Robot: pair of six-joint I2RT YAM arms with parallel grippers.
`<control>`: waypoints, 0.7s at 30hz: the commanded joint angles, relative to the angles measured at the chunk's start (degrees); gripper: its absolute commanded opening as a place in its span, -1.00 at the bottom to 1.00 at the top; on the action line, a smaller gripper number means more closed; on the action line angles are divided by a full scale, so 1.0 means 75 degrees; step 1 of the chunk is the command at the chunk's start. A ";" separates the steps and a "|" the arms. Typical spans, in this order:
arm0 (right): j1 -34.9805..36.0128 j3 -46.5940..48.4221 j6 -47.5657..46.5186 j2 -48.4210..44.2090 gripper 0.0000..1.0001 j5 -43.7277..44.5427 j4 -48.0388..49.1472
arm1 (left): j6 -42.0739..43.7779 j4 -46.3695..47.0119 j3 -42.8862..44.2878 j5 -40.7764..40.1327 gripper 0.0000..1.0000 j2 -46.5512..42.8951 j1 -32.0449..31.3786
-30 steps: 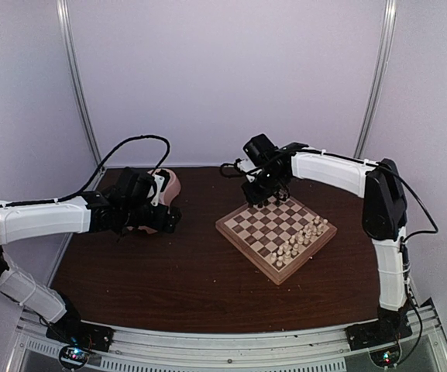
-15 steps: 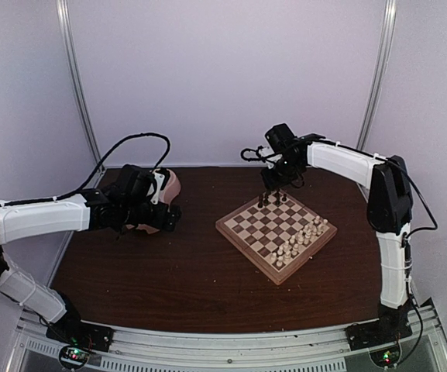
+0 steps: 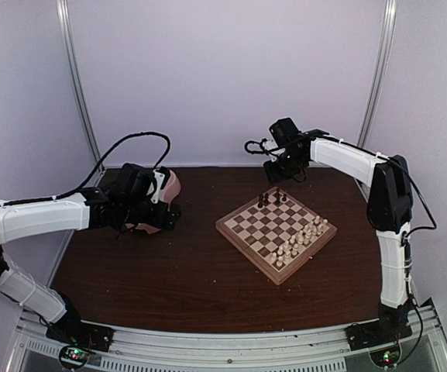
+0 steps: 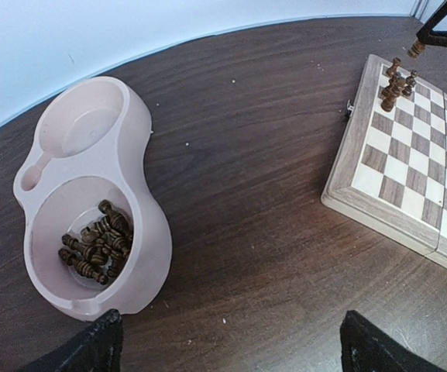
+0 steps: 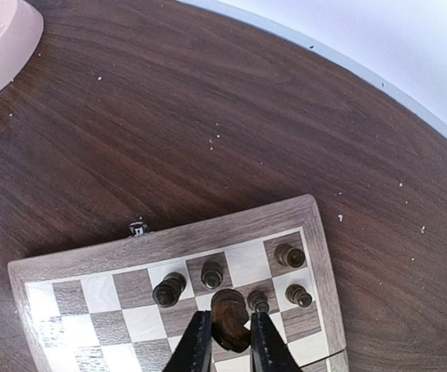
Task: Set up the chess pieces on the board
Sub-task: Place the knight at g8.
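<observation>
The board [image 3: 248, 232] lies right of centre, also seen in the left wrist view [image 4: 345, 182] and below my right gripper [image 5: 169, 246]. Several dark chess pieces [image 5: 289, 254] stand at its far corner [image 3: 273, 198]. My right gripper [image 5: 229, 324] hangs above that corner [image 3: 282, 169], shut on one dark chess piece [image 5: 228, 307]. More dark pieces [image 4: 99, 244] lie heaped in the near cup of a pink double bowl [image 4: 142, 155]. My left gripper [image 4: 233, 345] hovers open over bare table beside the bowl [image 3: 170, 184], holding nothing.
Cream chessmen [image 3: 300, 239] crowd the board's near right side. A small metal clasp [image 5: 137, 228] sticks out of the board's far edge. The bowl's other cup [image 4: 84, 124] holds nothing. White walls close in the back and sides of the table.
My right gripper has risen and drifted back and to the right from over the board's far corner, still gripping the dark piece. The left arm has stayed put.
</observation>
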 commanded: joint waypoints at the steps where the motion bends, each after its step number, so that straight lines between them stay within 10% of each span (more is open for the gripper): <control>1: -0.0166 0.0315 -0.0047 0.0303 -0.67 0.0162 0.0140 | 0.0090 0.0100 0.0251 0.0024 0.95 -0.0118 0.0072; 21: -0.0311 0.0641 -0.0047 0.1005 -0.68 0.0054 0.0099 | 0.0187 0.0028 0.0526 0.0103 0.95 0.0162 0.0084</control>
